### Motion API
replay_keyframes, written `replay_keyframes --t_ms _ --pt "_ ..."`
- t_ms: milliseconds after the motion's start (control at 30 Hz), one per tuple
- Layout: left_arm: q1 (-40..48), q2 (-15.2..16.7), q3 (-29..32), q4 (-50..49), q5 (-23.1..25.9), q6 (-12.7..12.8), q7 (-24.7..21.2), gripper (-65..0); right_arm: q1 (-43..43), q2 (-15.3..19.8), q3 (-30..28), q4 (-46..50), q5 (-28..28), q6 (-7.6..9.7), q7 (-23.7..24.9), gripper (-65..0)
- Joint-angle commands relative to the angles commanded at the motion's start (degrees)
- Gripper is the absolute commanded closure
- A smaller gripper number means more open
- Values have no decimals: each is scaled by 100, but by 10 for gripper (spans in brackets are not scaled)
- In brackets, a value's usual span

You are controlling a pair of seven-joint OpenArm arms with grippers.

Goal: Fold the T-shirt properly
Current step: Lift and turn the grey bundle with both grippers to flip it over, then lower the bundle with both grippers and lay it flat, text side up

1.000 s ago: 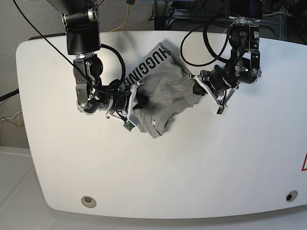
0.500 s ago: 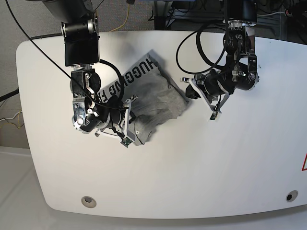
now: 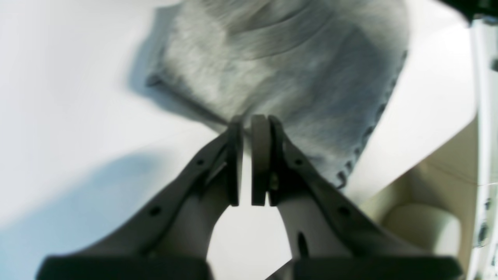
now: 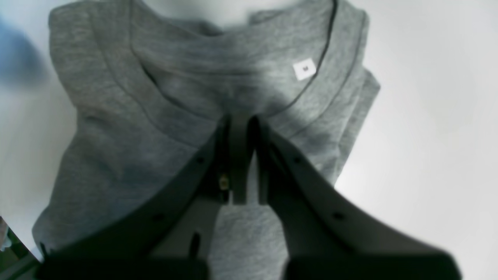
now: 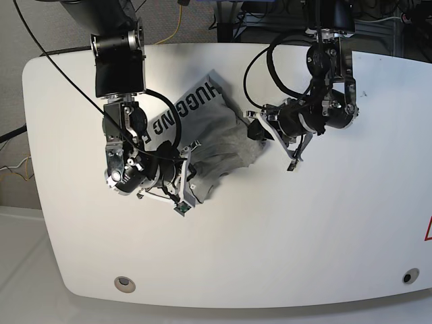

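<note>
Right hand (image 4: 244, 163) is nearly closed, empty, over the T-shirt (image 5: 216, 145) by its collar; left hand (image 3: 251, 159) hovers nearly closed, empty, beside the hem.

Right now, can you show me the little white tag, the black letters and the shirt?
little white tag (image 4: 304, 69): right wrist view, tag's middle.
black letters (image 5: 189, 108): base view, printed word.
T-shirt (image 3: 295, 74): left wrist view, grey fabric.

Base view overhead, looking down on table (image 5: 283, 236). Wrist views close, low, facing along pincers; all share T-shirt (image 5: 226, 145).
</note>
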State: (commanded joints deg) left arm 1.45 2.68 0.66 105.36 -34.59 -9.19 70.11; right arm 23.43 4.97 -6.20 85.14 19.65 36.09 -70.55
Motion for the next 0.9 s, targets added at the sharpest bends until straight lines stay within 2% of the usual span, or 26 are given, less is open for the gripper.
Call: replay_keyframes --t_ms 200,333,633,900 --pt "-26 97 308 -9 -18 -9 -53 -18 220 -18 -316 -220 0 -9 35 -40" --pt "-70 149 598 -18 -18 -9 -176 -18 387 -132 -352 -536 0 -9 114 -40" --pt "-97 220 1020 -299 0 0 -255 -18 571 -141 -360 -888 -9 -9 369 -40" --pt "-9 176 1046 -1152 9 -9 -888 -18 730 -97 -360 -1284 -9 26 598 -40"
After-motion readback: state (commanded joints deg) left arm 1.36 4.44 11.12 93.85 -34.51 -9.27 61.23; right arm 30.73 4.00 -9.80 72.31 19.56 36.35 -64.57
